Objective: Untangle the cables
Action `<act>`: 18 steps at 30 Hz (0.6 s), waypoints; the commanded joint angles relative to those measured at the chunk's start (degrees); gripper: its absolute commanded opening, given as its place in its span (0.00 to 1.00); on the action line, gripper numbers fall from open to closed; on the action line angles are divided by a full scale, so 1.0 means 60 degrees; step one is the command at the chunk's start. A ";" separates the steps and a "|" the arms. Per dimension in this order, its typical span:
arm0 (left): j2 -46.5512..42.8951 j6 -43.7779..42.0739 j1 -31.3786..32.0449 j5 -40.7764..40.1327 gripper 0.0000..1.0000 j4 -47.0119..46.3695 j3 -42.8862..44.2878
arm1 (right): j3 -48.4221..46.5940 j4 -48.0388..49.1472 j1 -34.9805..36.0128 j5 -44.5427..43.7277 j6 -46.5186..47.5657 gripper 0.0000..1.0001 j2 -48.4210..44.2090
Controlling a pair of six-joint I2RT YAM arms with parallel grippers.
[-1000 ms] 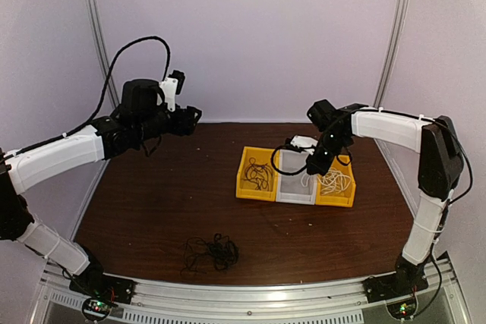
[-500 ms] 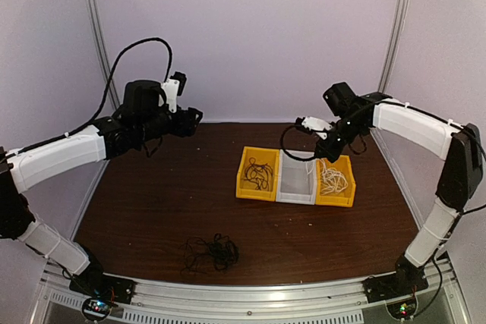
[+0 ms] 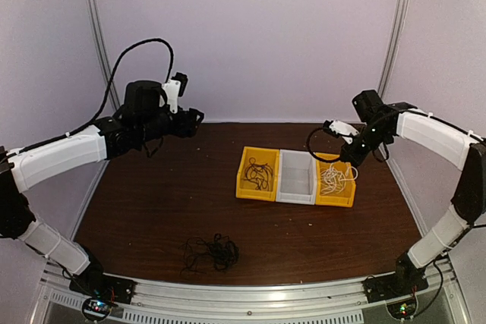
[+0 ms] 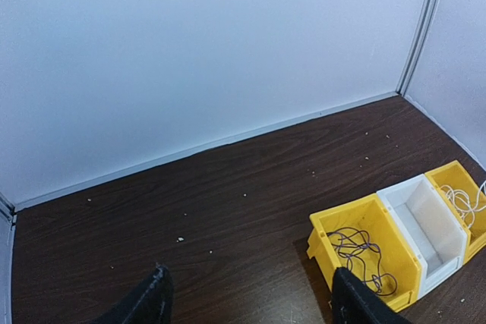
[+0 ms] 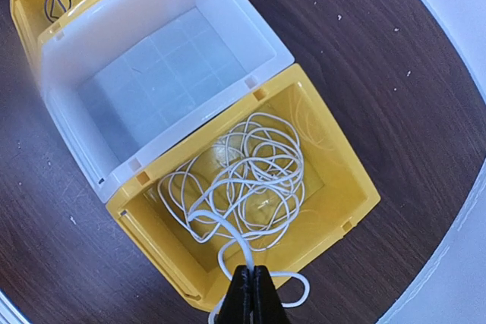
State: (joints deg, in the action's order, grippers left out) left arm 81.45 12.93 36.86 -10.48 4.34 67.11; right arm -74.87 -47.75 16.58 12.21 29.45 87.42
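Showing the thin white cable [image 5: 250, 187]: a loose coil of overlapping loops lying in the right-hand yellow plastic bin [image 5: 334, 153]. One strand rises to the right gripper [image 5: 250, 294], whose jaws are pinched together on it. The left gripper [image 4: 250, 305] hangs above the dark wooden table [image 4: 228, 210], jaws spread wide and empty. A black cable tangle [image 3: 211, 252] lies near the table's front edge.

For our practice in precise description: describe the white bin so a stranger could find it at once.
On the dark wooden table, right of centre, three small bins stand in a row. The white bin is the middle one. Its neighbours are yellow and hold cables; it alone is white and empty.
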 commanded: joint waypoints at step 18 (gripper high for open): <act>0.0121 -0.0024 0.0009 0.0008 0.72 -0.0404 -0.0008 | 0.0216 0.1033 0.0144 0.1186 -0.0295 0.02 0.2678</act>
State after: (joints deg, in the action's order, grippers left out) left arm 81.76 12.93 36.86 -10.24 4.34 67.11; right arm -72.93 -43.31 17.12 18.09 28.91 102.54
